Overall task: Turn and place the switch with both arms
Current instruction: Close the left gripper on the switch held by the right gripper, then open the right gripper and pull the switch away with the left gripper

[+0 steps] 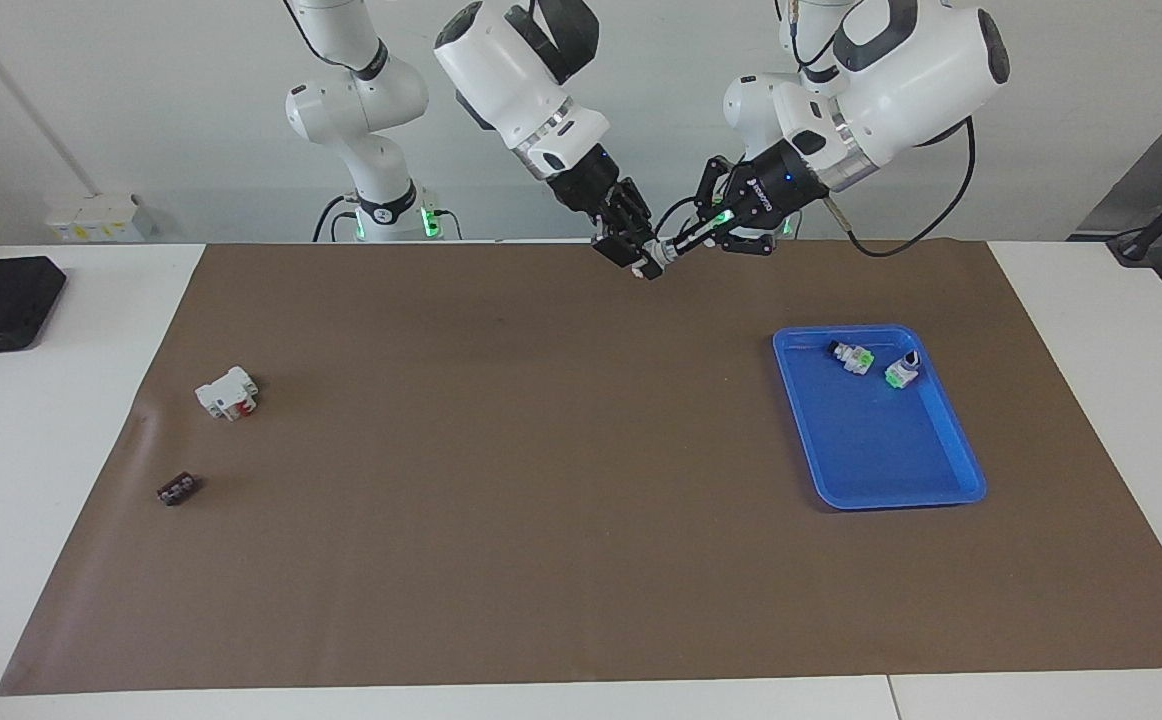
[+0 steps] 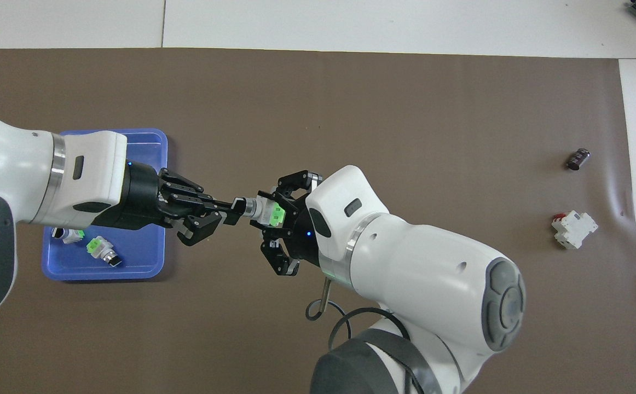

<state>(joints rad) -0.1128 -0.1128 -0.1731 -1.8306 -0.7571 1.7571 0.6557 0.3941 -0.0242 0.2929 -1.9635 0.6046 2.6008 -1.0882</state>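
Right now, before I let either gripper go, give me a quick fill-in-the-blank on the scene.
1. The switch is held in the air between ___ grippers.
2. The blue tray holds ___ other switches.
3. The left gripper grips the switch's ___ knob end.
4. The right gripper hangs over the ___ mat.

Missing: two; two; black; brown
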